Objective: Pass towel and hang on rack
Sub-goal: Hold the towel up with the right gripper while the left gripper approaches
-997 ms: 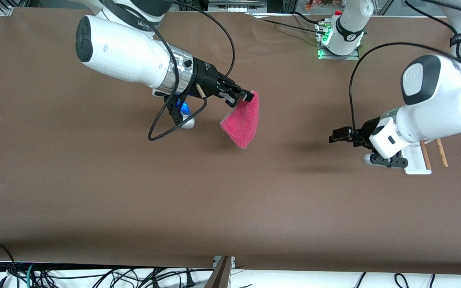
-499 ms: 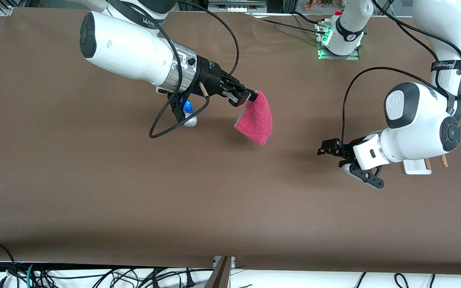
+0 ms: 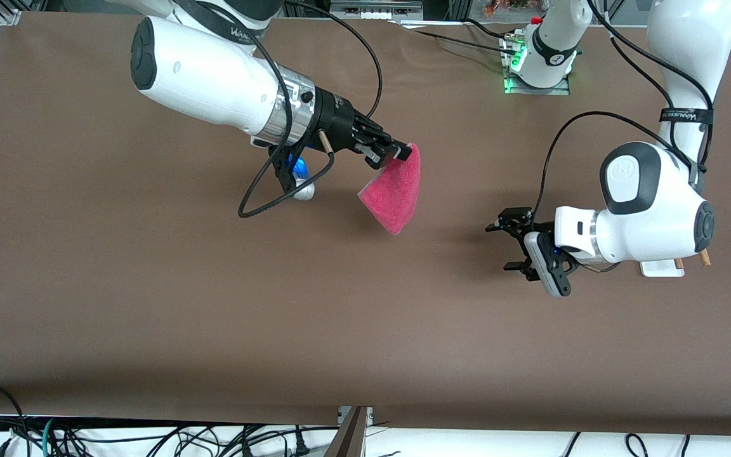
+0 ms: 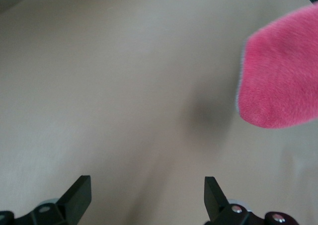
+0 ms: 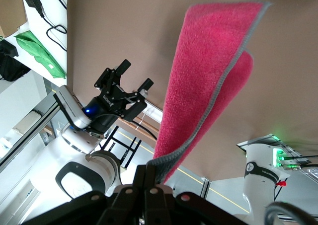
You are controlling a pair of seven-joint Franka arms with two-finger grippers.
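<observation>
We see the right gripper in the air over the middle of the table, its fingers clamped on one corner of the towel. The towel hangs below that grip, folded on itself, clear of the table, with its shadow just beneath it. In the right wrist view the towel runs away from the closed fingertips, and its grey stitched edge shows along the fold.

We see the left gripper held above the table toward the left arm's end, well apart from the towel and turned toward it. Its fingers stand spread apart with nothing between them. In the left wrist view the two fingertips frame bare table, and the towel's lower end hangs ahead of them, off to one side. The right wrist view shows this gripper farther off, its fingers likewise parted.

The rack stands on the table directly under the left arm's wrist, which hides most of it. We can make out only part of its white base and the tips of two brown rods. The towel is nowhere in contact with the rack.
</observation>
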